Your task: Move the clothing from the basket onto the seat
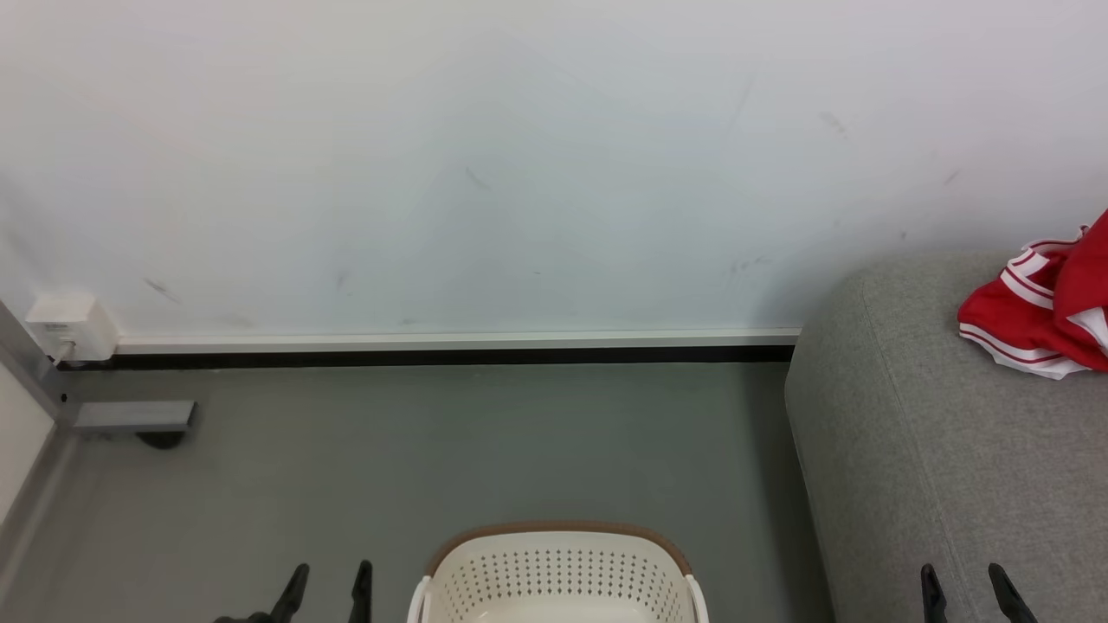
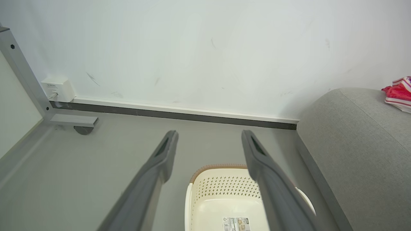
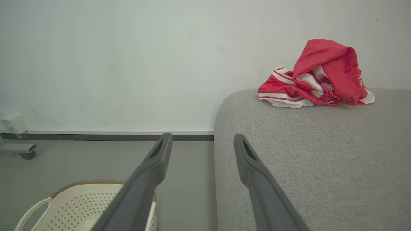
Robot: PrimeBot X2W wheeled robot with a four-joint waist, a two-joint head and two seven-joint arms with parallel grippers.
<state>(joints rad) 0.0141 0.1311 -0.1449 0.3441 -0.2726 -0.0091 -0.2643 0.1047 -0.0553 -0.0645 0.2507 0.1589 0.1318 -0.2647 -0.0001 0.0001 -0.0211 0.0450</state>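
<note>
Lying in a crumpled heap, the red fabric garments (image 1: 1034, 316) with white striped trim rest on top of the large grey woven-fabric couch (image 1: 935, 450), on its far part near the white wall (image 1: 519, 156). One piece is folded over the other like a hood, and the white parts show inside it. The couch fills the right side of the scene, and its rounded left edge comes down to the grey floor (image 1: 433, 450).

The cream plastic laundry basket (image 1: 558, 575) with rows of small round holes and a brown rim stands on the floor at the near middle, left of the couch and apart from it. A paper label (image 2: 236, 223) lies on its pale bottom.

The left gripper (image 1: 333, 567) hangs over the floor just left of the basket, its two long dark fingers spread apart with nothing between them. The right gripper (image 1: 962, 569) is over the near part of the couch, well apart from the garments, its fingers also spread and holding nothing.

At the far left, a small white box (image 1: 71, 327) sits on the wall beside a grey metal frame (image 1: 130, 417).
</note>
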